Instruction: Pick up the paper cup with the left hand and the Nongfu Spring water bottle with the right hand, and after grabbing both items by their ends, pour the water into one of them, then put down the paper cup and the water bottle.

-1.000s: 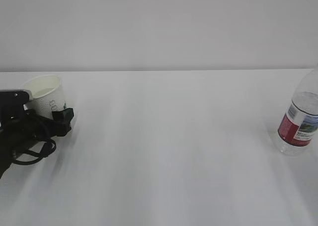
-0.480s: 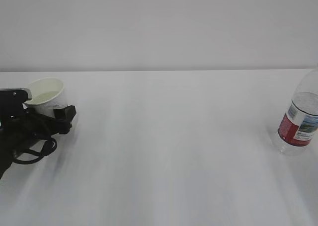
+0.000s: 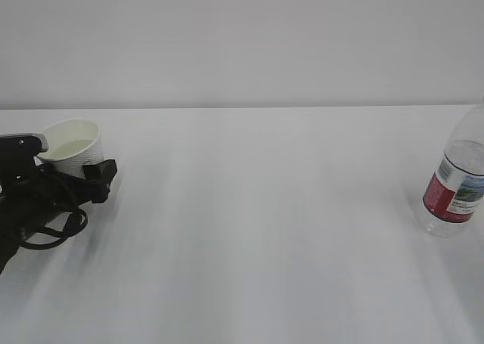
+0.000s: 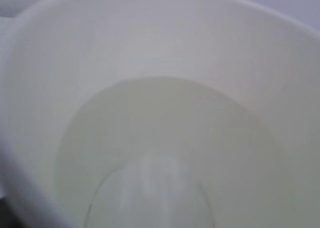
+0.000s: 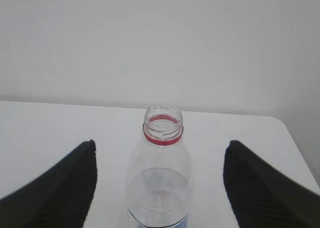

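Observation:
The paper cup (image 3: 72,147) stands at the far left of the white table (image 3: 249,230), its mouth up. My left gripper (image 3: 85,173) sits around the cup's lower part; one black finger (image 3: 99,180) shows in front of it and the other is hidden. The left wrist view is filled by the cup's cream inside (image 4: 150,47), with water (image 4: 165,153) at the bottom, and no fingers show. The uncapped Nongfu Spring water bottle (image 3: 456,184) stands upright at the far right, partly full. In the right wrist view my right gripper (image 5: 161,144) is open, with the bottle (image 5: 161,158) between its fingers and untouched.
The left arm's black body and looped cables (image 3: 45,215) lie on the table at the left edge. A plain pale wall (image 3: 242,41) runs behind the table. The table's right far corner (image 5: 280,125) is close behind the bottle.
The cup has sunk lower between the left fingers and now shows less of its side. The left arm has barely shifted. The bottle has not moved.

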### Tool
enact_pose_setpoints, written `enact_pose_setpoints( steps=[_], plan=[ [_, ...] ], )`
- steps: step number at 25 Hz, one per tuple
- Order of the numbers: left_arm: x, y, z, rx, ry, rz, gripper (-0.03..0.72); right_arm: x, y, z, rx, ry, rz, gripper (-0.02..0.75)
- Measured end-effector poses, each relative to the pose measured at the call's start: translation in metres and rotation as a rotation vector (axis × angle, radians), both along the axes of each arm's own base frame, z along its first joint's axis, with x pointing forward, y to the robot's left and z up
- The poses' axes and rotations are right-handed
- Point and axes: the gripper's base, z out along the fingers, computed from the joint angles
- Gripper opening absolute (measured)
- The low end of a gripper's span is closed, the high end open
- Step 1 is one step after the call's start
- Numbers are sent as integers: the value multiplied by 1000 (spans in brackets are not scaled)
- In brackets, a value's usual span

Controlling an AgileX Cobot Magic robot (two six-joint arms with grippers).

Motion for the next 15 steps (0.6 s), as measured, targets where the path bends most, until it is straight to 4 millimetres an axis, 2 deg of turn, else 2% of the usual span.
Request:
enact_pose_setpoints(
  steps=[7,15],
  plan=[
    [-1,0,0,-2,-1,1,690,0,0,0,0,0,0,593],
    [-14,3,-6,7,44,1,686,0,0,0,0,0,0,593]
  ],
)
